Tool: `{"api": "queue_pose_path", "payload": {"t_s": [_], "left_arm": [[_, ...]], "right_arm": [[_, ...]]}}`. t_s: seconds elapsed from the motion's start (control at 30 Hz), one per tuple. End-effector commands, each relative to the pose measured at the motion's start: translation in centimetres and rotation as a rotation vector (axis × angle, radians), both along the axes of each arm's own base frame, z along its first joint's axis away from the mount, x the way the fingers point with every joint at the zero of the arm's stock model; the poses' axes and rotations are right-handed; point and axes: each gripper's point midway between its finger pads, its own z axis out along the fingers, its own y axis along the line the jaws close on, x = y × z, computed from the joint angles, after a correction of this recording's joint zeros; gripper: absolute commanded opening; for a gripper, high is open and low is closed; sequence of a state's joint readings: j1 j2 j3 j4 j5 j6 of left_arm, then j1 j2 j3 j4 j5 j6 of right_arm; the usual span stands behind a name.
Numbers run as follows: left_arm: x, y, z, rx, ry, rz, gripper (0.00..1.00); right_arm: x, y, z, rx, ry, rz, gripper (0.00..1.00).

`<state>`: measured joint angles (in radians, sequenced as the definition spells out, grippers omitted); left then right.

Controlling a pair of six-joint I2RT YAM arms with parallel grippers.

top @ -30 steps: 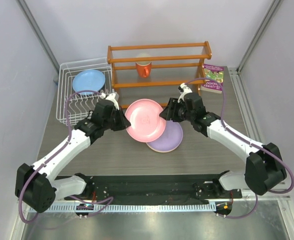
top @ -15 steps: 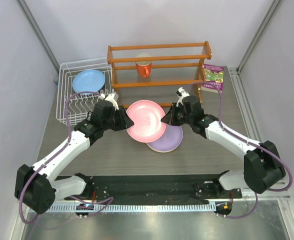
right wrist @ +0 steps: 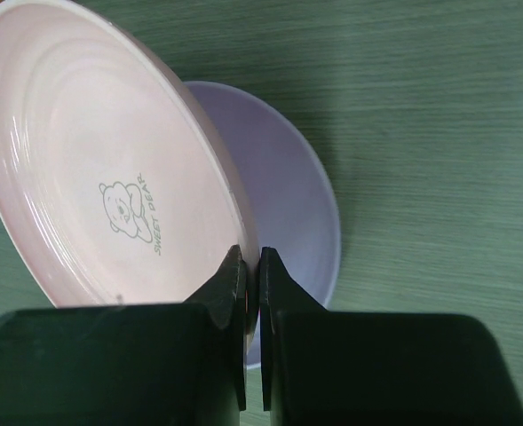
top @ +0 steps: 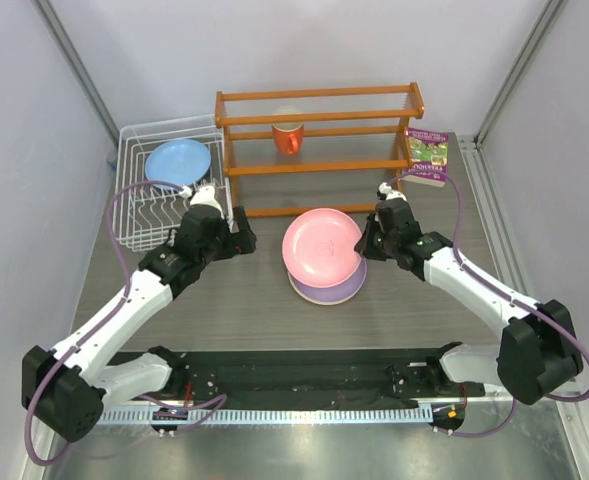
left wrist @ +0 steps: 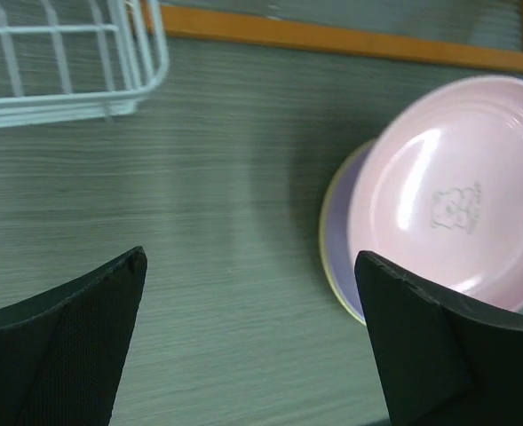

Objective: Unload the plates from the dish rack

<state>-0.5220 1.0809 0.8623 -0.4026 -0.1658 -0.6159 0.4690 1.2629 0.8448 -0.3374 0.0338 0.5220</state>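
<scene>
one light blue plastic plate (top: 178,160) waits in the white wire dish rack (top: 126,200) at ten o'clock. left wrist: left gripper (left wrist: 252,346) gaping, empty. right wrist: right gripper (right wrist: 252,259) clamps the pink plate (right wrist: 92,160) by its rim over the lilac plate (right wrist: 288,186).

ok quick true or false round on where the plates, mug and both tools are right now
1. The right tool is shut on the rim of the pink plate. True.
2. The left tool grips the pink plate too. False: it is wide open and apart from the plate.
3. The light blue plate is in the dish rack. True.
4. The orange mug stands on the table beside the plates. False: it sits on the wooden shelf.
5. The pink plate is over the lilac plate. True.
</scene>
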Motion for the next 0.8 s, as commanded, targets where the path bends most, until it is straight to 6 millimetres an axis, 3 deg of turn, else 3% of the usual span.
{"api": "queue_pose_path", "payload": {"t_s": [0.0,0.07,0.17,0.43,0.5,0.53,0.67,0.77], "left_arm": [[1.2,6.0,3.3,0.212,-0.129,0.222,0.99],[1.5,8.2,4.3,0.297,-0.166,0.303,1.00],[2.0,10.0,4.9,0.386,-0.178,0.357,0.99],[4.6,11.4,4.7,0.352,-0.154,0.398,0.99],[5.6,12.6,4.3,0.347,-0.135,0.426,0.99],[6.0,12.7,4.5,0.332,-0.134,0.425,0.99],[8.2,15.7,4.7,0.326,-0.118,0.488,0.99],[10.6,17.7,5.1,0.283,-0.112,0.525,0.99]], "right_arm": [[0.0,-1.8,-0.1,-0.036,0.002,-0.057,0.01],[0.1,-2.3,-0.5,-0.034,0.014,-0.075,0.01],[0.2,-2.5,-1.5,-0.038,0.046,-0.076,0.01],[0.0,-1.5,-3.3,-0.024,0.123,-0.006,0.04],[0.0,-1.4,-3.5,-0.027,0.127,0.002,0.07],[0.0,-1.3,-3.4,-0.024,0.125,0.007,0.11],[0.3,-1.5,-3.0,-0.032,0.108,0.010,0.48],[0.5,-2.0,-2.0,-0.052,0.084,-0.005,0.57]]}}
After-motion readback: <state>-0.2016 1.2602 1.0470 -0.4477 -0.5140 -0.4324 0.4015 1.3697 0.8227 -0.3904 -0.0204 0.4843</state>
